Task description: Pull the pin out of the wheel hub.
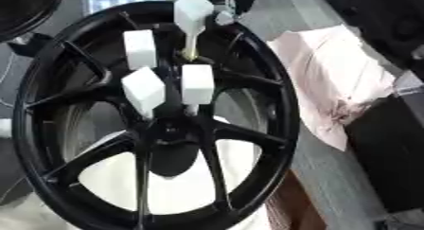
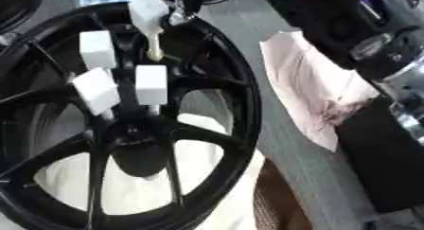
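Black wheel hub (image 1: 157, 129) carries four white-headed pins (image 1: 197, 84); hand fingers undiscernible, both eyes show dark machinery (image 2: 364, 30).

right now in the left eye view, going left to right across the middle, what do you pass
Black wheel rim's left edge → white block low on the left → white block beside it → rim's right edge → pink cloth → dark box at the right.

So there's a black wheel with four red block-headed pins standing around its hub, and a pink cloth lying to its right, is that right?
Not quite: the four block-headed pins are white, not red, as the left eye view shows. The black wheel and the pink cloth to its right are as you said.
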### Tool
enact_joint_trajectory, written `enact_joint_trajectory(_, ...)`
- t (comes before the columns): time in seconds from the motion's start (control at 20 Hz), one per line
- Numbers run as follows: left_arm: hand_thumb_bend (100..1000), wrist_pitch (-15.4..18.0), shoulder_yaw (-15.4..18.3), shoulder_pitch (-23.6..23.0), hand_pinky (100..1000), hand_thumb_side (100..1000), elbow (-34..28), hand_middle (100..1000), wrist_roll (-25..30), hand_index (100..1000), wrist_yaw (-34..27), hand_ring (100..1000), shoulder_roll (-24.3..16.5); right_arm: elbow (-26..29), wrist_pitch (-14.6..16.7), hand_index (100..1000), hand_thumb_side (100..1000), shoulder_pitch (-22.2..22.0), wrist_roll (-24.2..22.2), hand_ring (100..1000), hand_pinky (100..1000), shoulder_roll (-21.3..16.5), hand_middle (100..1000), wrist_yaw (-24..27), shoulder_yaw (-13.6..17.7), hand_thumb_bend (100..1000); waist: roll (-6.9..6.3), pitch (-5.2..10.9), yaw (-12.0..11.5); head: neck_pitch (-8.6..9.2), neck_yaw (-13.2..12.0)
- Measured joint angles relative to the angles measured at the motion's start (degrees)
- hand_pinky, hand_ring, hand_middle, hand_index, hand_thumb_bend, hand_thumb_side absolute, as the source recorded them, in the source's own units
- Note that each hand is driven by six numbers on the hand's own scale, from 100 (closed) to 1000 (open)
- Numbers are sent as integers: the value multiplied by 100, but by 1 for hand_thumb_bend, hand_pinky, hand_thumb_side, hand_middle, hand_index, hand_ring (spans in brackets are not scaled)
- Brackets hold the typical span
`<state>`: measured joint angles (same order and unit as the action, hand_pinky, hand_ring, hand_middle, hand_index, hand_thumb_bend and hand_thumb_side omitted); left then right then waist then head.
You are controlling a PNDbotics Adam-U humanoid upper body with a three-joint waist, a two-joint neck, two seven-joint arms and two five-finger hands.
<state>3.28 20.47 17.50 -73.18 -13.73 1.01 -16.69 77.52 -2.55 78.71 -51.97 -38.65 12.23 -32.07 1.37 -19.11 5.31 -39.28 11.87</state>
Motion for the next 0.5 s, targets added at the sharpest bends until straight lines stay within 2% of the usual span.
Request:
enact_joint_trajectory(0.1,421,-4,21,-26,671,752,0,424,-12,653,-2,462,0,3,16,383,100,-54,-3,610,639,-181,342,4,225,319,0,2,31,-2,-20)
enact_joint_trajectory(0.25,421,-4,36,-39,671,751,0,424,-36,653,-15,462,-1,17,108,381,100,-391,73,610,639,-639,338,2,694,321,-6,10,66,-13,-60)
enact_joint_trajectory(0.35,420,-7,57,-40,671,750,0,424,-56,653,-24,462,-1,74,207,380,100,-817,280,611,640,-1051,336,2,1072,325,-22,14,68,-18,-73)
enact_joint_trajectory(0.5,421,-8,68,-40,671,750,0,424,-85,653,-49,462,-1,192,385,386,100,-1772,818,617,655,-1773,348,3,1749,339,-51,14,68,-18,-84)
